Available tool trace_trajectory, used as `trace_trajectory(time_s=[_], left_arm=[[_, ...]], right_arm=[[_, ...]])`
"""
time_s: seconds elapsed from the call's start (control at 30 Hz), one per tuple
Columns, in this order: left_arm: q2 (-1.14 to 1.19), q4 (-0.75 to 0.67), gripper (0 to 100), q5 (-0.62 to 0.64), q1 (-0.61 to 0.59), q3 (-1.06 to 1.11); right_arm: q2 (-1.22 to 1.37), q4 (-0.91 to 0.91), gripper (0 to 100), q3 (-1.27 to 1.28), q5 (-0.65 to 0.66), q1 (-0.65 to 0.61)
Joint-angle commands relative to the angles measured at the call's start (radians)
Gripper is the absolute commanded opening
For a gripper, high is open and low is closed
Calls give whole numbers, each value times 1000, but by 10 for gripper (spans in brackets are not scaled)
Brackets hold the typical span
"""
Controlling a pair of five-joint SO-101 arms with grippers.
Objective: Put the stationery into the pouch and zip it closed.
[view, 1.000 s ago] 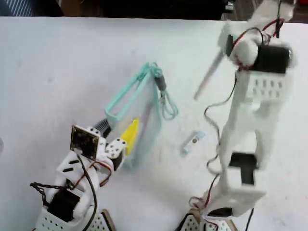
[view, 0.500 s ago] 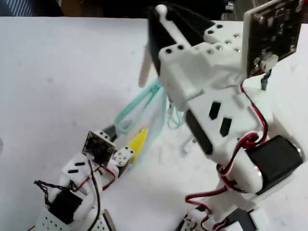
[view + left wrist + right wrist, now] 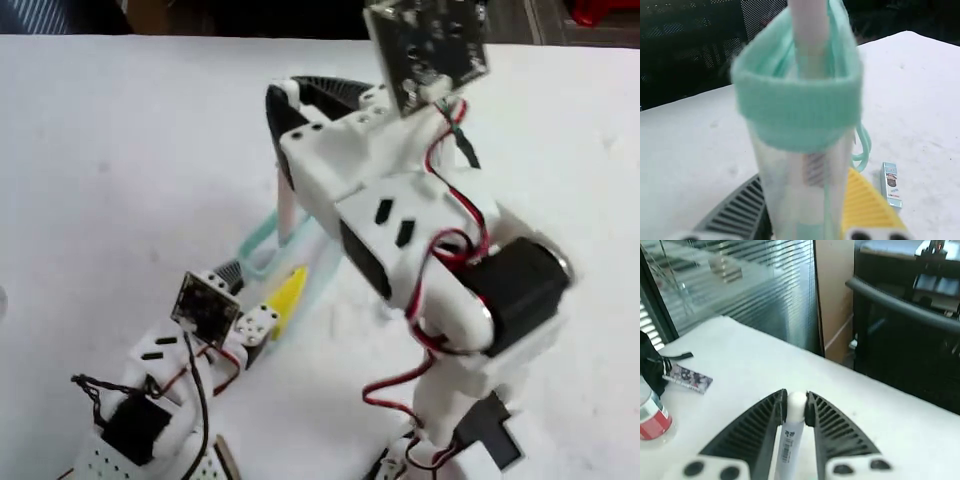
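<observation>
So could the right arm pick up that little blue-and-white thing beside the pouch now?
Probably not yet: the right claw is shut on the pen, poking into the pouch, though the little thing itself lies uncovered on the table.

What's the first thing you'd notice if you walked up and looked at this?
The right gripper on the big white arm pinches a white pen and pokes it down into the see-through pouch with the mint green rim. The left gripper, with one yellow and one grey finger, holds that pouch upright. A small blue and white stick lies on the white table beside it.
</observation>
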Motion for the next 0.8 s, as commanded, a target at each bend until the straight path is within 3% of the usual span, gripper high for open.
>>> trace_trajectory(time_s=[0.0, 0.13, 0.33, 0.77], left_arm=[[-1, 5, 168, -8, 13, -8], [-1, 5, 168, -8, 13, -8], [-1, 5, 168, -8, 13, -8], [-1, 5, 167, -8, 13, -8]], right_arm=[[10, 31, 16, -17, 8, -5], [13, 51, 33, -17, 17, -1], [-5, 50, 325, 87, 15, 25], [-41, 45, 256, 100, 17, 35]])
